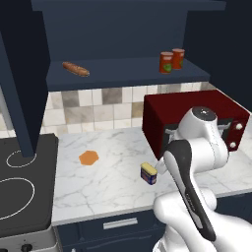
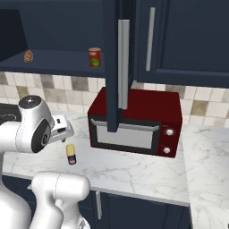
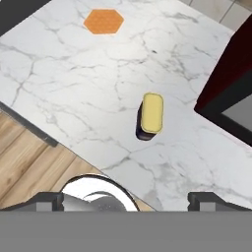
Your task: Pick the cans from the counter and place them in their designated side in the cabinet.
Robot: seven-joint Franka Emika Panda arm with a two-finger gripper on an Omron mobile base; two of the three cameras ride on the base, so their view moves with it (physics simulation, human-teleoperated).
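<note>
Standing open, the dark navy cabinet [image 1: 123,74] holds two red cans [image 1: 171,61] with green-and-white labels at the right end of its shelf and a brown baguette [image 1: 75,69] at the left. On the white marble bench [image 1: 103,182] a squat yellow tin [image 1: 148,173] stands near the red microwave [image 2: 138,120], well apart from a flat orange hexagon [image 1: 89,157]. A black stovetop [image 1: 22,187] lies left. The claw [image 3: 125,199], fingers spread wide and empty, hangs above the tin; its tips are cut off.

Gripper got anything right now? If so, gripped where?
Nothing held. The gripper is open above the counter; the yellow tin stands free on the marble ahead of the fingertips, untouched.
</note>
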